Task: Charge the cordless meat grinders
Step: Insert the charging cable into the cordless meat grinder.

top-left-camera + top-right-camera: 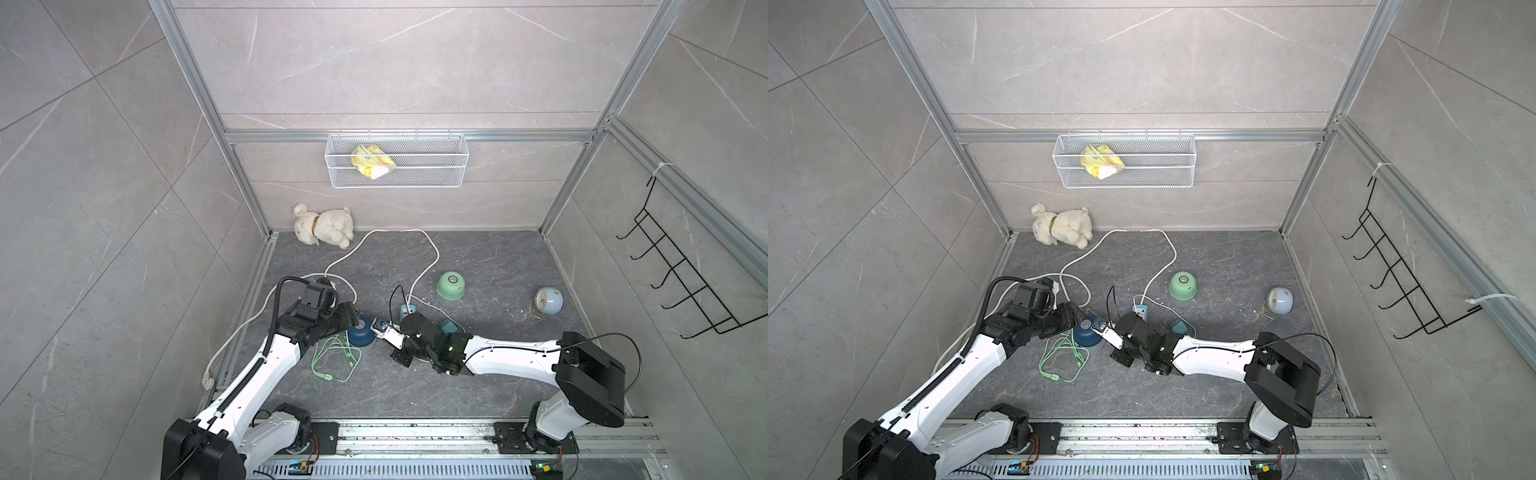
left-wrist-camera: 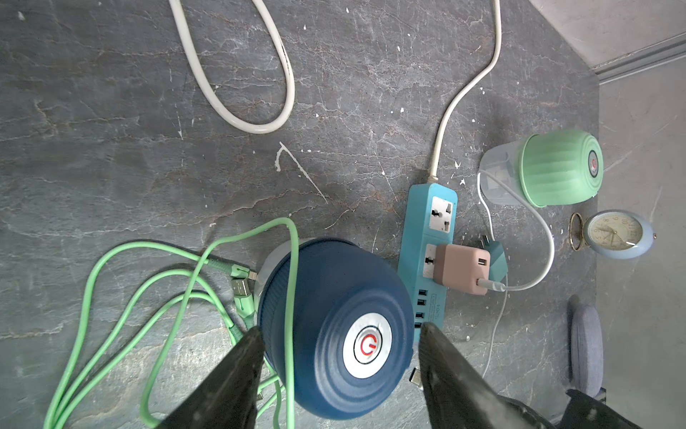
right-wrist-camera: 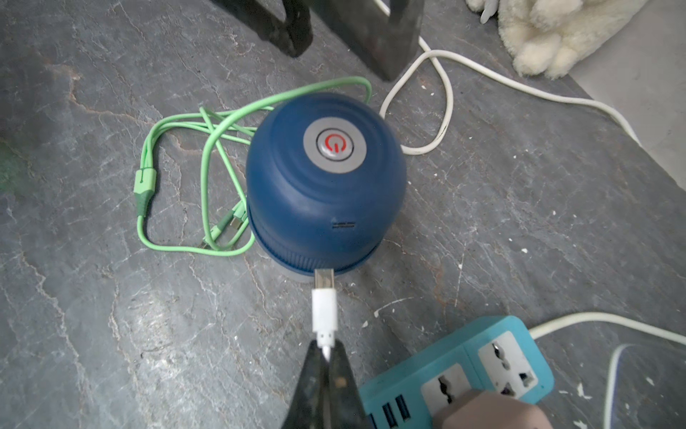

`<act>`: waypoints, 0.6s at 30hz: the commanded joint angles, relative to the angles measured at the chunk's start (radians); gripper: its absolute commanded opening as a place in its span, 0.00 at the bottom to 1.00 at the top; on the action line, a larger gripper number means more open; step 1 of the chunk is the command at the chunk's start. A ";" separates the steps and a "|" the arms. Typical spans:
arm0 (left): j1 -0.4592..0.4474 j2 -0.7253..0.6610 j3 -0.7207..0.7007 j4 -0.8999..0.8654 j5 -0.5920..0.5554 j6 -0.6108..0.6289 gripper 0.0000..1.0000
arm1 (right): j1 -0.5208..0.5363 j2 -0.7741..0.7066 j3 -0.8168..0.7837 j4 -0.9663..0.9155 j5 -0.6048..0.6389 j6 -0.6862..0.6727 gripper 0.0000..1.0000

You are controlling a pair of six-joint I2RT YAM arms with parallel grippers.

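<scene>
Now plugging in: right fingers (image 3: 345, 382) pinch the white charging plug (image 3: 324, 308) at the base of the blue grinder (image 3: 323, 178) on the bench (image 3: 111, 315); left fingers (image 2: 237, 371) hover spread, empty. Next: alignment, then a push.

From power strip (image 1: 407, 309): left grinder (image 1: 360, 334) is set at 8 o'clock, right grinder (image 1: 451, 286) at 2, alarm clock (image 1: 548, 301) at 3, further out. Coiled cable (image 3: 143, 184) is laid beside left grinder.
</scene>
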State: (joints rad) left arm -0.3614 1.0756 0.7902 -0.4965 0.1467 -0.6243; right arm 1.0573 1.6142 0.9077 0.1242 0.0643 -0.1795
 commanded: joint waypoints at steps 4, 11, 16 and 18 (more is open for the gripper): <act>0.009 0.013 -0.019 0.038 0.059 0.046 0.65 | 0.003 0.028 0.047 -0.001 0.017 -0.039 0.00; 0.009 0.020 -0.038 0.023 0.045 0.071 0.63 | -0.004 0.050 0.084 -0.024 0.011 -0.055 0.00; 0.009 0.027 -0.049 0.029 0.042 0.083 0.62 | -0.014 0.050 0.092 -0.042 0.012 -0.057 0.00; 0.009 0.032 -0.051 0.030 0.042 0.089 0.62 | -0.019 0.046 0.092 -0.047 0.005 -0.060 0.00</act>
State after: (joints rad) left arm -0.3592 1.1030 0.7406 -0.4782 0.1707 -0.5701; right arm 1.0481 1.6566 0.9749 0.1024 0.0647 -0.2253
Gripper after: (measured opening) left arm 0.626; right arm 0.054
